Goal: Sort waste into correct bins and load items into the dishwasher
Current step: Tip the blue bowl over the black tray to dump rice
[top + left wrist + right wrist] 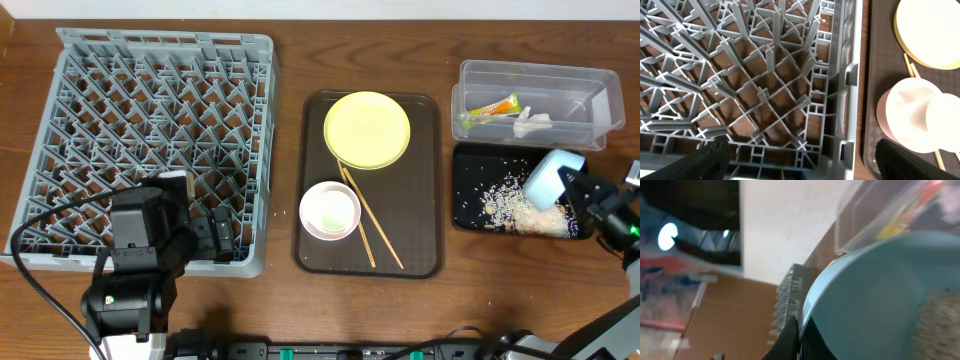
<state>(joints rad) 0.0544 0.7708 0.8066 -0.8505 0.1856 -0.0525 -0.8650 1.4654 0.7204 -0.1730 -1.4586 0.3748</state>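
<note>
Overhead view with wrist views. A large square grey plastic dish rack lies at the left. The left gripper hovers above its near right corner, fingers spread wide and holding nothing. A dark brown rectangular serving tray at centre carries a round yellow plate, a pale pink bowl with a small white cup in it, and thin wooden chopsticks. At the right, a clear plastic rectangular tub contains a green-and-orange snack wrapper and crumpled white paper. Just in front, a shallow black rectangular tray holds whitish rice-like scraps. The right gripper pinches the rim of a light blue bowl, tilted above this tray.
</note>
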